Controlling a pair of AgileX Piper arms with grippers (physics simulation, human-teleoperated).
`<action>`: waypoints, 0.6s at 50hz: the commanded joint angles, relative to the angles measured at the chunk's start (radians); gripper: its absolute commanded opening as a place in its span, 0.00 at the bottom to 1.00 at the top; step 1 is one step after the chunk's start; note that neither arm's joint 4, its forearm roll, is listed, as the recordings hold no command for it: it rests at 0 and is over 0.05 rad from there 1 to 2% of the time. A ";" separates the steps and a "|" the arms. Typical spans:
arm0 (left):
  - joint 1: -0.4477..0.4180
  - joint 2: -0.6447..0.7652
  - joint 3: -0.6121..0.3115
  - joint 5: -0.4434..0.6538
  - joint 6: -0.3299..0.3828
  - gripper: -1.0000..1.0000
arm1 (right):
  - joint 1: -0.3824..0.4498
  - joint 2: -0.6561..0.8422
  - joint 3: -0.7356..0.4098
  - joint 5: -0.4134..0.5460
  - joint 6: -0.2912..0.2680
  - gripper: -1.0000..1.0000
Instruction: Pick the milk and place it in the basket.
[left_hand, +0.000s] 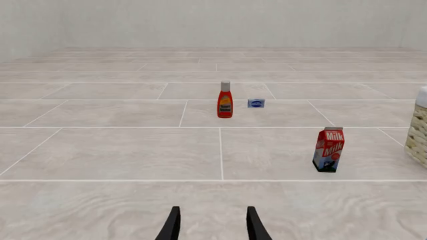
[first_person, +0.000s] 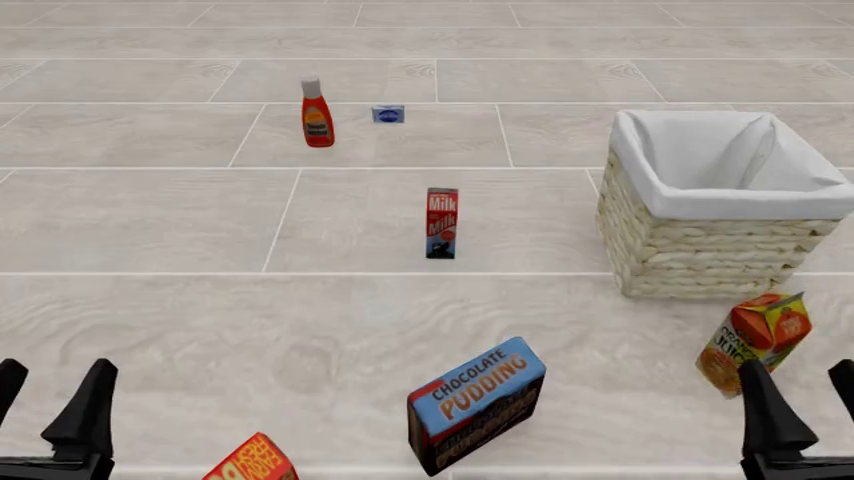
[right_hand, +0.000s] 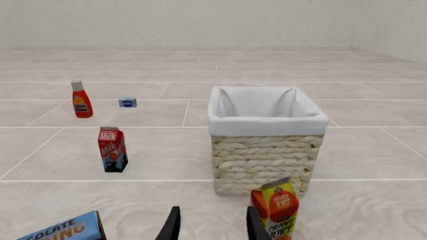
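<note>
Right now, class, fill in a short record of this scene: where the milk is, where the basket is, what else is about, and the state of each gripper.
milk: milk carton standing upright on the tiled surface, apart from both grippers
basket: basket to the right of the milk, nothing seen inside
other things: ketchup bottle and small blue box farther back; orange juice carton and chocolate pudding box nearer
left gripper: open, holding nothing
right gripper: open, holding nothing

A bare simulated test room: pale tiled floor running to a plain blank wall, groceries scattered about.
</note>
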 joint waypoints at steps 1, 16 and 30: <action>0.000 0.005 -0.003 -0.001 0.000 1.00 | 0.091 0.093 0.001 -0.089 0.035 1.00; 0.000 0.005 -0.003 -0.001 0.000 1.00 | 0.233 0.986 0.001 -0.901 0.004 1.00; 0.000 0.005 -0.003 -0.001 0.000 1.00 | 0.285 0.828 -0.499 -0.374 -0.030 1.00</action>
